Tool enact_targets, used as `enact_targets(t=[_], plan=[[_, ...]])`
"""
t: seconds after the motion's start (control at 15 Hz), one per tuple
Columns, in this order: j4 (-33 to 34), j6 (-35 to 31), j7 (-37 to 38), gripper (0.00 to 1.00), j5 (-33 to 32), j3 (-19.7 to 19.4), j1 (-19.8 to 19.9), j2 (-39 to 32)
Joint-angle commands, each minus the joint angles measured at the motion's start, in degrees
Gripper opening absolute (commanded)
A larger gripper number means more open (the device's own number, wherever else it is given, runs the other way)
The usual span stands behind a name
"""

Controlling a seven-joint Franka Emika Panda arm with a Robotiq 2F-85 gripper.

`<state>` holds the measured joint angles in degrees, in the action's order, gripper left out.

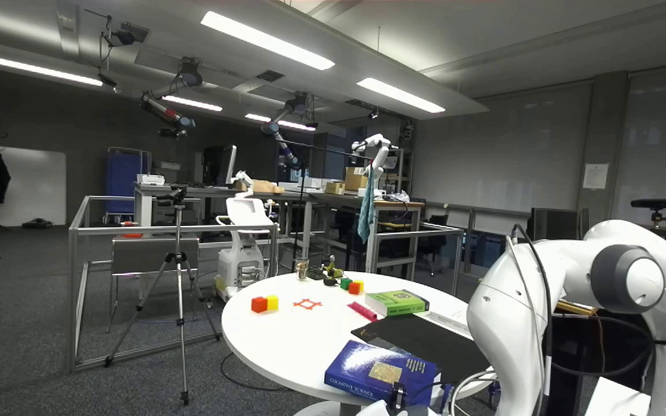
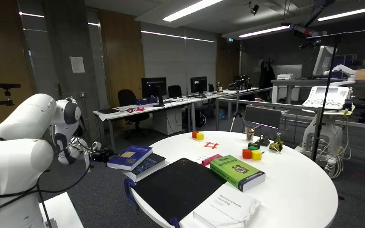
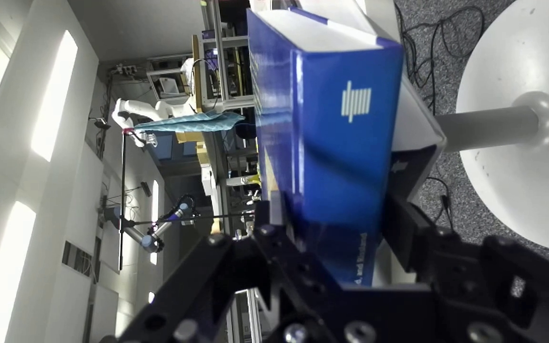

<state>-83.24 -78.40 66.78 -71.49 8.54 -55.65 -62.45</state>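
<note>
A thick blue book [image 3: 346, 119] fills the middle of the wrist view, its spine facing me; in both exterior views it lies at the table edge nearest the arm. My gripper [image 3: 332, 216] straddles the spine, one finger near the top cover and the other near the underside. The jaws are still closing on the book, though the view there is dark and partly blurred. Beneath it rests a darker book [image 2: 147, 166], which the blue one overlaps. In an exterior view the black gripper [image 2: 110, 154] meets the book's near end.
On the round white table [image 2: 296, 190] lie a black mat [image 2: 179, 190], a green book [image 2: 238, 171] and a white book [image 2: 227, 205]. Blue clamps [image 2: 129, 190] grip the table edge. Farther back are coloured cubes [image 2: 251, 154], a red frame [image 2: 211, 145] and a glass [image 2: 249, 133].
</note>
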Motion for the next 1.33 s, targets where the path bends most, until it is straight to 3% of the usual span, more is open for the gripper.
enact_targets(t=[0.0, 0.13, 1.27], plan=[[1.8, 1.8, -1.6, 0.28, -1.0, -0.1, -0.6, -0.4], [2.0, 2.6, -1.9, 0.18, -1.2, -0.1, -0.9, -0.1], [3.3, 8.4, -7.5, 0.17, -3.6, -1.3, -5.1, 2.3]])
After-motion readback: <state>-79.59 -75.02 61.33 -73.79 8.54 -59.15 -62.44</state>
